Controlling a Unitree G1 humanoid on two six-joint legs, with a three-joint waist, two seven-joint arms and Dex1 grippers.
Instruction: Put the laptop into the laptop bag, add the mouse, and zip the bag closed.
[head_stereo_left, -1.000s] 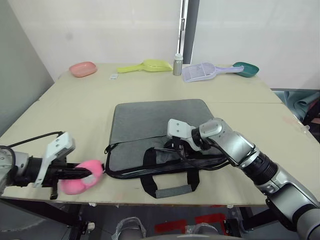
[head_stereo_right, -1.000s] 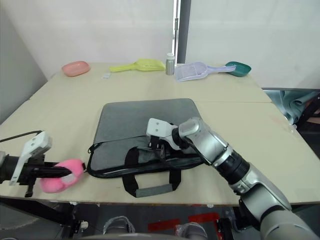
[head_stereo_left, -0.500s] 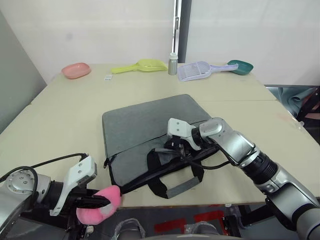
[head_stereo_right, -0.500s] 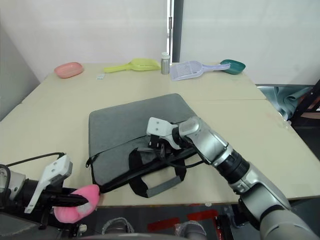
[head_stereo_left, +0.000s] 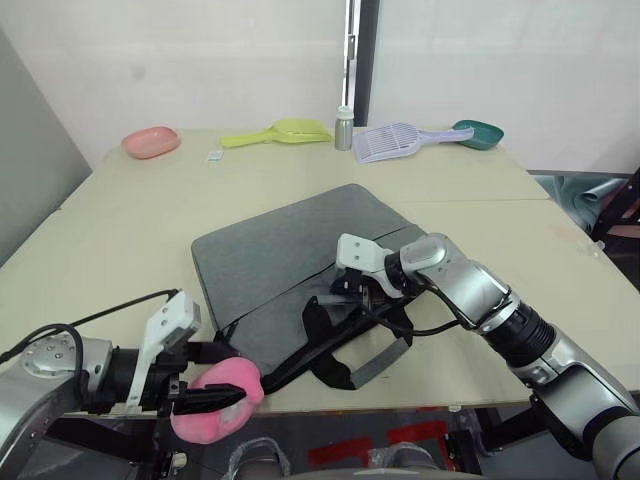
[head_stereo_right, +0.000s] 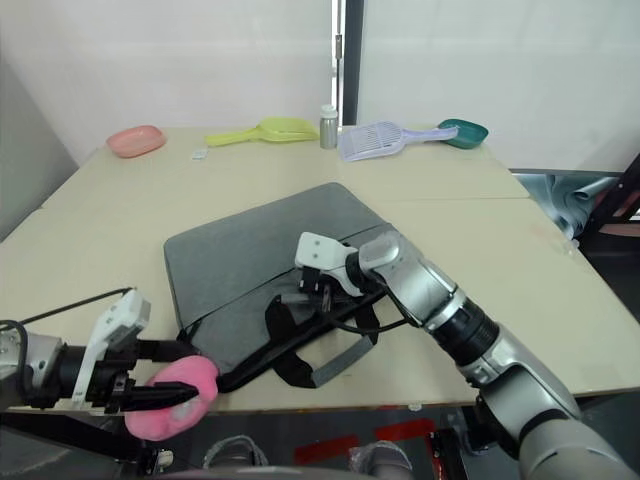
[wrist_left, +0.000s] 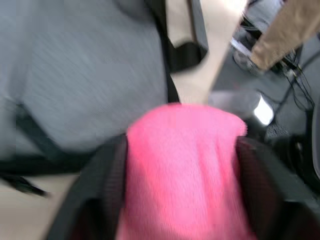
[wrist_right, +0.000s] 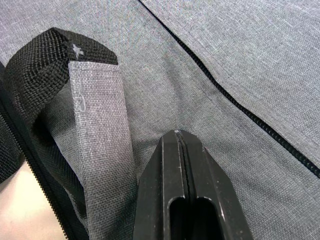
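Note:
The grey laptop bag (head_stereo_left: 280, 260) lies slanted on the table, its zipper open along the near side and its black handles (head_stereo_left: 375, 360) hanging toward the front edge. My right gripper (head_stereo_left: 345, 292) is shut, with its tips (wrist_right: 180, 137) resting on the bag's fabric beside the zipper line and nothing visible between them. My left gripper (head_stereo_left: 235, 378) is at the table's front edge by the bag's near corner. Its fingers (wrist_left: 102, 190) stand spread, with a pink plush toy (head_stereo_left: 220, 400) filling the gap between them. The laptop and the mouse are out of view.
Along the far edge of the table stand a pink dish (head_stereo_left: 151, 142), a yellow scoop (head_stereo_left: 278, 131), a small bottle (head_stereo_left: 344, 128), a lilac slotted scoop (head_stereo_left: 395, 142) and a teal dish (head_stereo_left: 477, 134). The table's front edge (head_stereo_left: 420, 408) runs just under the handles.
The left gripper carried the plush from the left to the bag's near corner, and its fingers have spread. The bag has turned on the table. The right gripper stays shut on the bag.

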